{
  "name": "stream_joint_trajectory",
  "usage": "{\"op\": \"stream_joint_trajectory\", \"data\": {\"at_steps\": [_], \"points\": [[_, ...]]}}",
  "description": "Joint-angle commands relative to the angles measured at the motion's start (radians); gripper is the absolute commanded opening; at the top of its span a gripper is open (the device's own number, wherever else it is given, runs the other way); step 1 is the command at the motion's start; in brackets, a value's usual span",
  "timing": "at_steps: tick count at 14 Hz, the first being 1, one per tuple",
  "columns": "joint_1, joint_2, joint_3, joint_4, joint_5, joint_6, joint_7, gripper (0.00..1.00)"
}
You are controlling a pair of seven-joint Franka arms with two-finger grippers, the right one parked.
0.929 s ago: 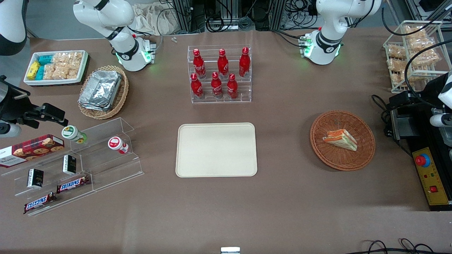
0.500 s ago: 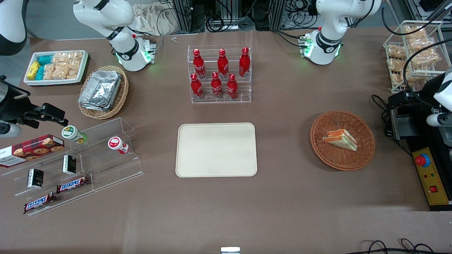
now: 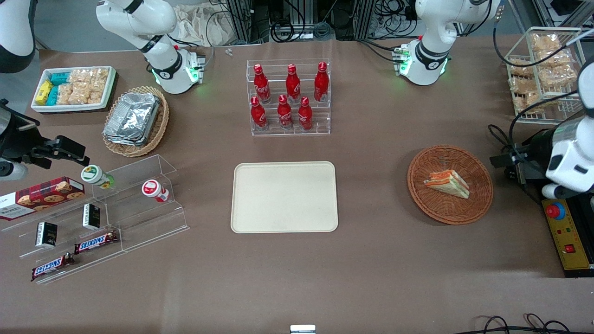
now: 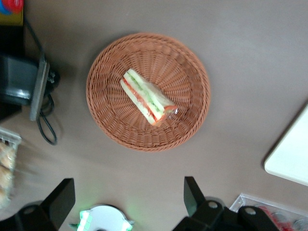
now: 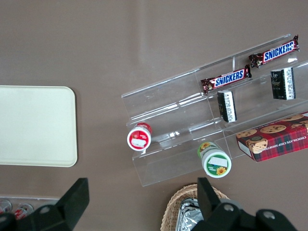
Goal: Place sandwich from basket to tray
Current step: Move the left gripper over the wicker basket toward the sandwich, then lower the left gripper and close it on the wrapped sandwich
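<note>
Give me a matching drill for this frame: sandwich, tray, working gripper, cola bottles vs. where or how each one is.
Things:
1. sandwich
2. tray
3. left gripper
4. cola bottles

States:
A. standing in a clear tiered rack
B. open, raised over the table beside the basket
C. lying in the reddish-brown wicker basket
D. bare, flat on the table nearer the front camera than the rack

Pairs: 1-C, 2-D, 3-B, 4-A

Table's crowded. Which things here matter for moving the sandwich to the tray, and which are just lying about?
Job:
sandwich, lying in the basket
tray, bare
gripper, open, above the table beside the basket

Lying about:
cola bottles
foil containers
Snickers bars
cookie box
snack tub
</note>
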Motion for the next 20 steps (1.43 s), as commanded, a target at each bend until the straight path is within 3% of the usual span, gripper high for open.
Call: {"op": "stream_joint_trajectory", "data": {"at_steps": [1,4,9,18,19,20], "points": [[-0.004,0.055,0.004,-0.044,-0.026,0.001,-0.153,1.00],[0.028,0.066,0.009,-0.170,-0.095,0.108,-0.342,1.00],[0.021,0.089,-0.025,-0.363,-0.100,0.357,-0.684,1.00],[0.018,0.103,-0.063,-0.590,-0.095,0.668,-0.727,1.00],[0.018,0.108,-0.066,-0.597,-0.094,0.687,-0.727,0.96],[0.019,0.112,-0.066,-0.589,-0.095,0.689,-0.730,0.55]]}}
